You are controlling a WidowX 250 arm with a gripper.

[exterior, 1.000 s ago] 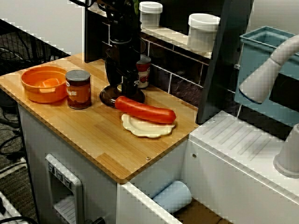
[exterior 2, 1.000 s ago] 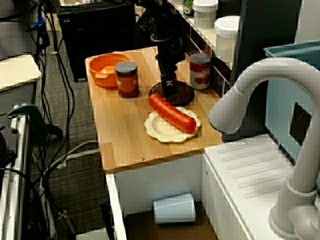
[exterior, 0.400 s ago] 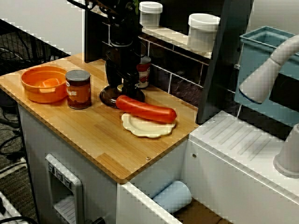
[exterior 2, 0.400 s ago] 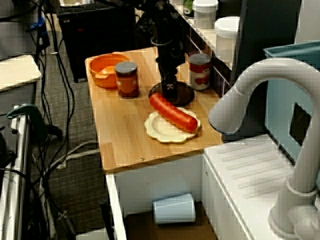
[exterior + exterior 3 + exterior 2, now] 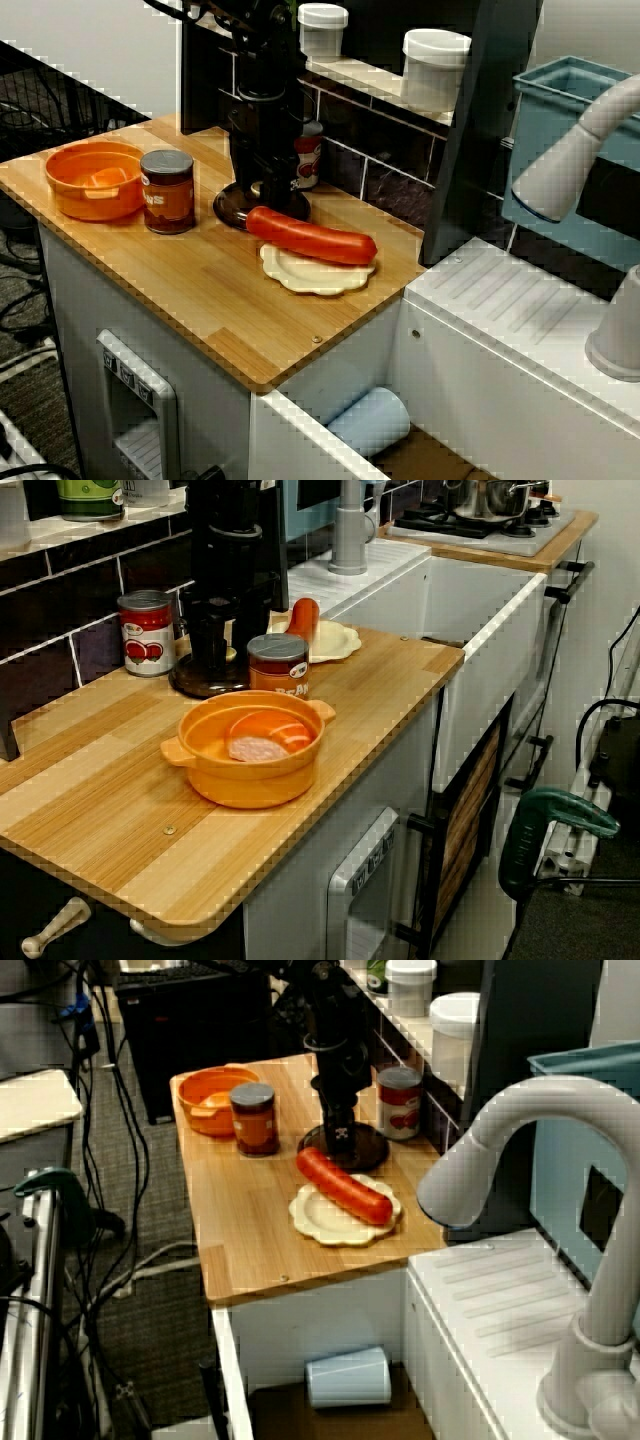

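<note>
In the front view, my black gripper (image 5: 272, 192) points straight down over a dark round pot lid on the wooden counter. Its tips hang just beside the left end of a red sausage (image 5: 312, 236), which lies across a cream scalloped plate (image 5: 300, 275). The sink-side view shows the gripper (image 5: 340, 1140) above the lid (image 5: 370, 1145), close to the sausage (image 5: 345, 1188). From the counter's end, a brown jar hides most of the sausage (image 5: 303, 618). Whether the tips touch the sausage, or how the jaws stand, is unclear.
A tomato can (image 5: 308, 150) stands right behind the gripper by the tiled wall. A brown lidded jar (image 5: 167, 190) and an orange pot (image 5: 60, 185) holding food sit to the left. White jars (image 5: 435, 65) are on the shelf; a grey faucet (image 5: 500, 1140) and sink lie to the right.
The gripper has shifted only slightly over the dark lid. The sausage's left end nudged a little and settled back; everything else is unchanged.
</note>
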